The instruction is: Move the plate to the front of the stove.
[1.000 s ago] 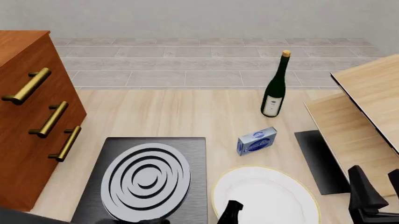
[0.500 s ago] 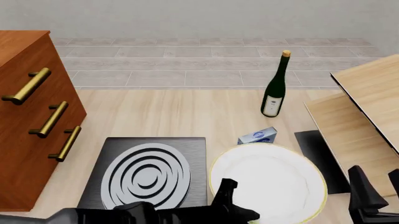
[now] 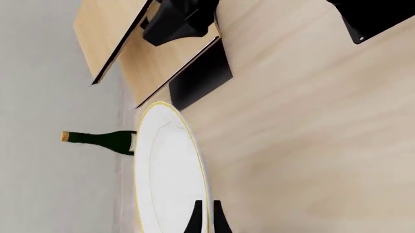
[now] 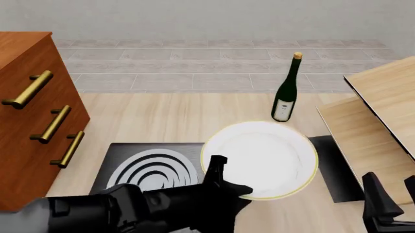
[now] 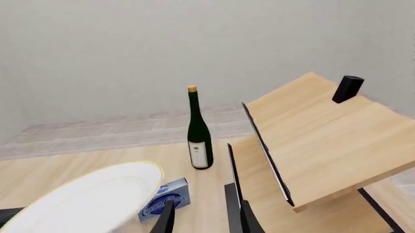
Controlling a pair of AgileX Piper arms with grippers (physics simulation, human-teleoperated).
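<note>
The plate point(image 4: 263, 158), white with a thin gold rim, hangs tilted above the table just right of the stove point(image 4: 152, 167). My left gripper point(image 4: 219, 170) is shut on the plate's near-left rim. In the left wrist view the plate point(image 3: 167, 170) is seen almost edge-on, with both fingertips point(image 3: 196, 219) pinching its rim. My left arm covers the stove's near part. My right gripper point(image 4: 392, 191) stands open at the near right, holding nothing. In the right wrist view the plate point(image 5: 84, 199) shows raised to one side of the open right gripper point(image 5: 204, 218).
A green wine bottle point(image 4: 286, 90) stands behind the plate. A blue box point(image 5: 165, 206) lies under the plate's far side. A plain dark mat point(image 4: 334, 167) and a tilted wooden shelf point(image 4: 382, 107) are on the right. A wooden cabinet point(image 4: 32, 116) with brass handles fills the left.
My left arm has come further in and lifted the plate, carrying it away from the near edge and slightly left. The plate now hides the blue box in the front view. The right arm stayed still.
</note>
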